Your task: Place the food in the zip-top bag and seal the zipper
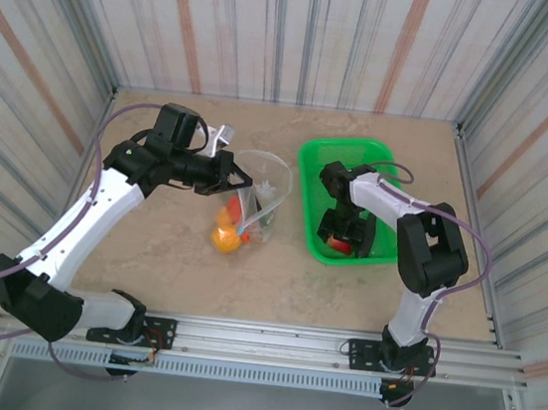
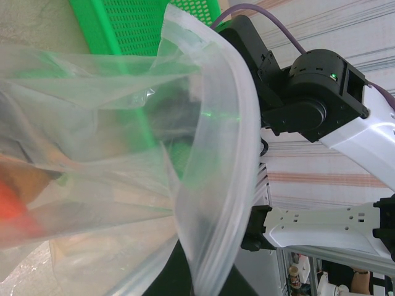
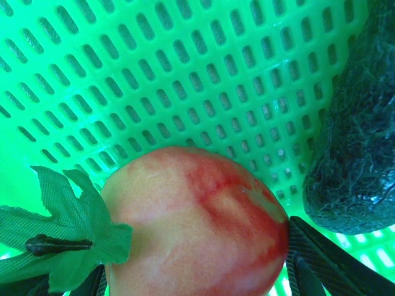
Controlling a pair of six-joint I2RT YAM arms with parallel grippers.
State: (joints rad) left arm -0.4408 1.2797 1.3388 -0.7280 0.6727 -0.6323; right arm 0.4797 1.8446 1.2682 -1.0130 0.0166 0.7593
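The clear zip-top bag (image 1: 260,198) lies on the table left of the basket, with an orange (image 1: 226,240) and other small food pieces inside it. My left gripper (image 1: 232,176) is shut on the bag's mouth edge and holds it up. In the left wrist view the bag (image 2: 111,123) billows before my left gripper (image 2: 207,277), and the pale zipper (image 2: 228,135) curves across. My right gripper (image 1: 342,235) reaches down into the green basket. In the right wrist view the right gripper (image 3: 194,271) is shut on a red fruit (image 3: 191,228) with a green leaf, one finger (image 3: 308,259) against its right side.
The green mesh basket (image 1: 307,179) stands right of centre; its perforated floor (image 3: 154,74) also holds a dark eggplant (image 3: 358,142) beside the red fruit. Striped walls close in the table on three sides. The right arm (image 2: 315,92) shows beyond the bag.
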